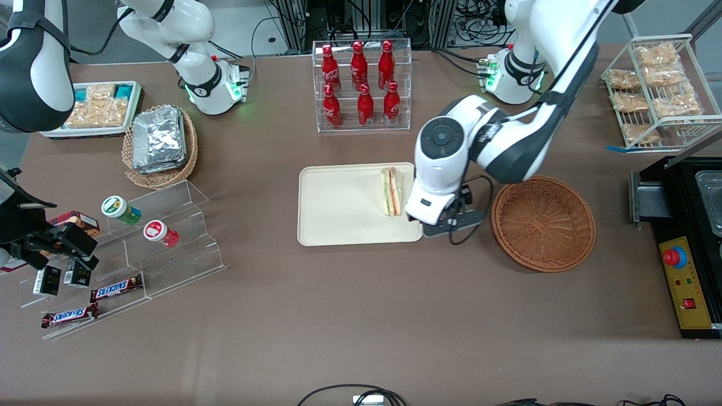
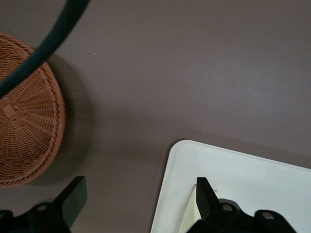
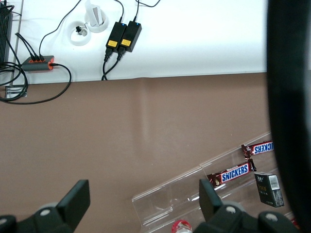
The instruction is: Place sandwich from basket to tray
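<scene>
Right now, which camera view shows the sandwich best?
The front view: the sandwich lies whole on the tray, beside the gripper, whose fingers are open. The left wrist view catches only a pale sliver of it by one finger. The right wrist view shows none of it.

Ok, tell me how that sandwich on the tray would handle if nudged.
The sandwich stands on a narrow edge on the tray, so it would probably tip. Its soft bread likely squashes, and clear wrap may slide. The open tool straddles the tray's edge beside it.
</scene>
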Robot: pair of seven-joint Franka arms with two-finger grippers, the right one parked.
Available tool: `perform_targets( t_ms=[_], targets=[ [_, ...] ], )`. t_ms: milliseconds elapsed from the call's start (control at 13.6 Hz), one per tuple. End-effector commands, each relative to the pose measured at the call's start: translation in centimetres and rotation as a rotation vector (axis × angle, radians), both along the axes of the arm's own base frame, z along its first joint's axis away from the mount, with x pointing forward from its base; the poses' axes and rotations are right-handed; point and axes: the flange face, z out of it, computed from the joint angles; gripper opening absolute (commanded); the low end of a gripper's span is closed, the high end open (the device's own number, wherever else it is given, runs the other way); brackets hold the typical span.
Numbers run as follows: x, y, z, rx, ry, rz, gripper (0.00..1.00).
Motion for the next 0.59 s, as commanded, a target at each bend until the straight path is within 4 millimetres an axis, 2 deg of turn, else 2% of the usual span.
perform_targets(
  t_ms=[0,221,294,441,515],
  targets=[
    [1.0,2.6,2.3,0.014,0.011,0.059,0.99],
    [1.3,4.8,3.8,0.026,0.014,0.073,0.99],
    [1.7,6.5,4.2,0.033,0.038,0.057,0.99],
    [1.6,9.5,6.5,0.045,0.087,0.002,0.99],
    [2.0,12.5,7.9,0.044,0.107,-0.003,0.99]
  ],
)
